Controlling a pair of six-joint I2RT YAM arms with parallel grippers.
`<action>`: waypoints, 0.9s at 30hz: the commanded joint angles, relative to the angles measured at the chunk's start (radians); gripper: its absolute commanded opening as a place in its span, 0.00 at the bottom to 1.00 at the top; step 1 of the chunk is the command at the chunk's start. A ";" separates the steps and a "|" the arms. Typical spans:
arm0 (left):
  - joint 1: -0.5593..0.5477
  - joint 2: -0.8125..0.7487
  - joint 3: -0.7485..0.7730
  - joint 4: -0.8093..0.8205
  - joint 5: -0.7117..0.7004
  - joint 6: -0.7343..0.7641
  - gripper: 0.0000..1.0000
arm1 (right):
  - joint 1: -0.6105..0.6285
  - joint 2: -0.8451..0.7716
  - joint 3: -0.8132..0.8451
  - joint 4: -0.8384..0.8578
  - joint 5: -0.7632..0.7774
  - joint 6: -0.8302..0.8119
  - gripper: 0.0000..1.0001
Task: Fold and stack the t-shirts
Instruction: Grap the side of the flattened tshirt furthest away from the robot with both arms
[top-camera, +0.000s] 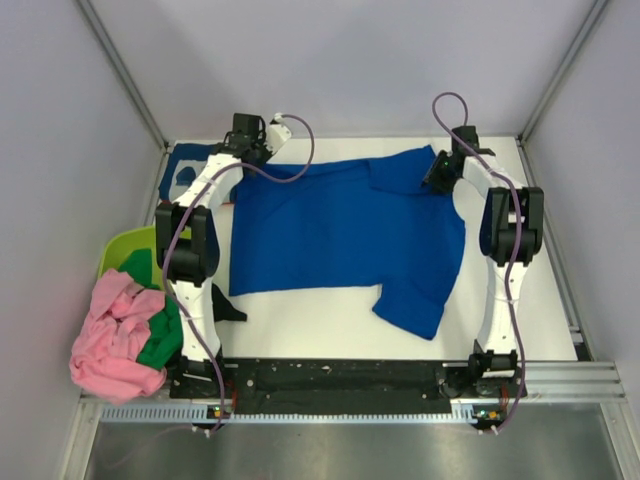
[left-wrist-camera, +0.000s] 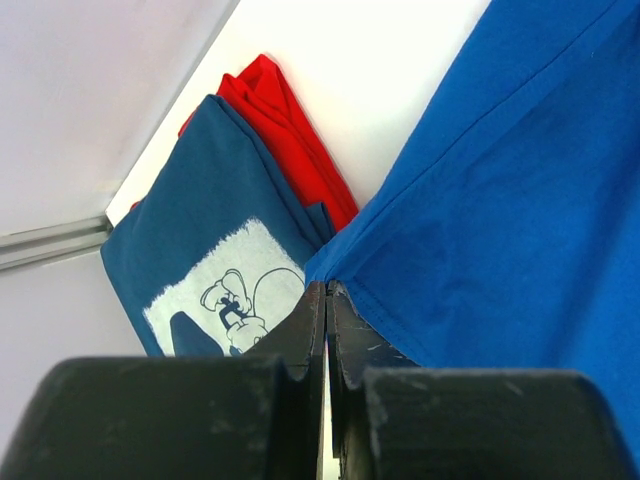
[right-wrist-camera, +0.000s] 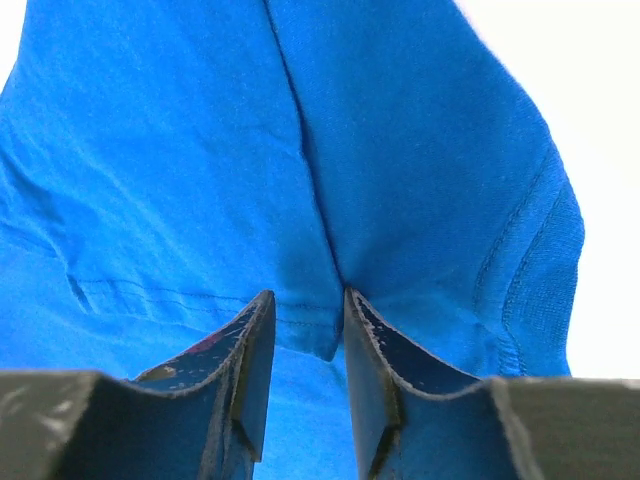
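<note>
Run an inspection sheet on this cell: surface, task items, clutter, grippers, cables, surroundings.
Surface: white table, no marks or spills seen.
Job's things: royal blue t-shirt spread mid-table, one sleeve trailing toward the arms; navy t-shirt folded on top of the red t-shirt at the far left corner; pink t-shirt and green t-shirt heaped unfolded at the left edge.
Clutter: lime-green tub holding the heap.
Grippers: left gripper closed on the blue shirt's corner; right gripper closing on a fold of it.
Cables: cables loop off both wrists, the left one above the shirt.
Surroundings: grey walls, metal rail in front.
</note>
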 joint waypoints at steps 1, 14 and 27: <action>-0.001 -0.028 -0.005 0.045 -0.005 0.003 0.00 | 0.009 -0.002 0.020 0.007 0.006 0.033 0.26; -0.001 -0.049 -0.006 0.059 -0.028 0.035 0.00 | 0.007 -0.159 -0.041 0.008 0.003 -0.028 0.00; 0.000 -0.138 -0.120 0.082 -0.042 0.104 0.00 | -0.054 -0.594 -0.403 0.013 -0.041 -0.096 0.00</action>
